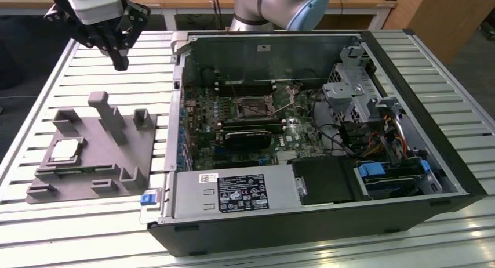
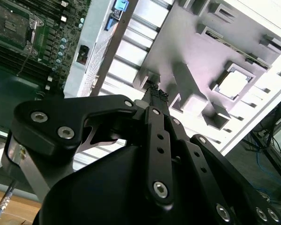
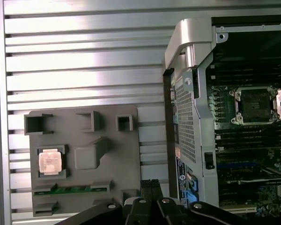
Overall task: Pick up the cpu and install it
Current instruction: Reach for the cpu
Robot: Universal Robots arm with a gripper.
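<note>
The cpu (image 1: pixel 66 150) is a small pale silver square lying flat in a recess of the grey plastic holder block (image 1: pixel 101 163), at the exterior view's left. It also shows in both wrist views, cpu (image 3: pixel 50 162) and cpu (image 2: pixel 234 83). My gripper (image 1: pixel 120 62) hangs high above the slatted table, over the holder's edge nearest the case and well apart from the cpu. Its black fingers (image 3: pixel 151 185) are pressed together, shut on nothing. The black socket frame (image 1: pixel 254 108) sits on the motherboard inside the open computer case; the socket (image 3: pixel 254 105) looks open and bare.
The open case (image 1: pixel 433 181) lies on its side on the slatted metal table (image 1: pixel 93 59), its raised side wall (image 1: pixel 179 105) standing between holder and motherboard. Upright posts (image 1: pixel 104 108) rise from the holder. Drive cages and cables crowd the case's far side.
</note>
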